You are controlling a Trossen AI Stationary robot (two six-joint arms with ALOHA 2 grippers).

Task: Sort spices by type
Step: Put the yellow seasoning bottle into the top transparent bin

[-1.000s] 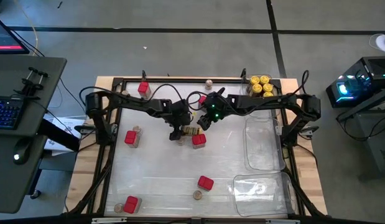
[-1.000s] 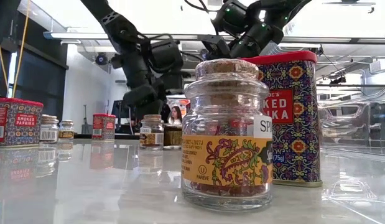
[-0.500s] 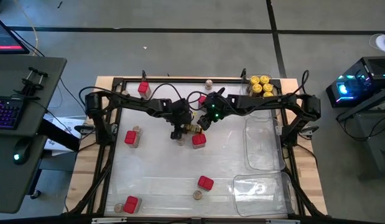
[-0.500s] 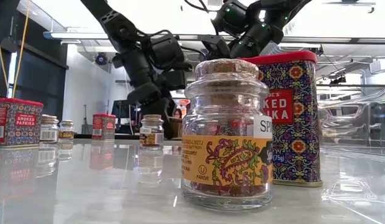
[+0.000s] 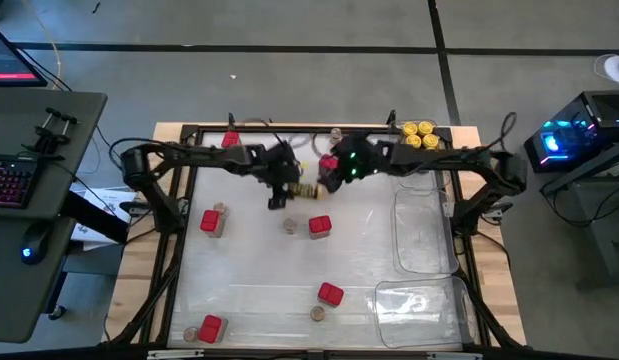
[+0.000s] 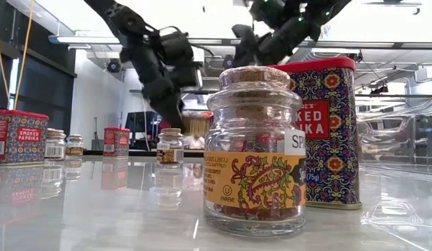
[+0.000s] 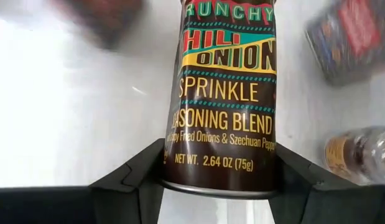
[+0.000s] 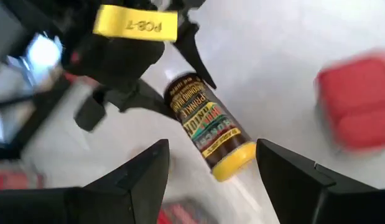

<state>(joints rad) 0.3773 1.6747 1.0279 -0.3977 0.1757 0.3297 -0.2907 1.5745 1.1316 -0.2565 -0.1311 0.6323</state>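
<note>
Holding a yellow-lidded seasoning jar (image 7: 221,93) by its base end, the left gripper (image 7: 220,180) has its two dark fingers (image 7: 139,180) clamped on either side of the brown label, which reads as a chili onion sprinkle blend; the jar is carried lying level, lid pointing toward the right arm, above the far middle of the table (image 5: 249,270). Grasped at the bottom, it leaves the lid end free, which in my judgement suits either a handover or a set-down among its own kind. The right gripper (image 8: 211,155) hangs just beside the lid end with its fingers spread and nothing between them, a posture consistent with waiting to receive the jar, though no contact is visible. Four matching yellow-lidded jars (image 5: 419,135) stand grouped at the far right corner, beside the clear plastic trays (image 5: 421,235) along the right side, so that corner is the likely destination. Red paprika tins (image 5: 319,226) remain scattered: one far left, one mid-left, one near the centre, one further forward, one at the near left, and one under the right arm. Cork-topped jars (image 6: 255,150) stand singly between them, one close to the low camera with a tin (image 6: 326,132) just behind it. Sorting of tins and cork jars appears not yet begun.
</note>
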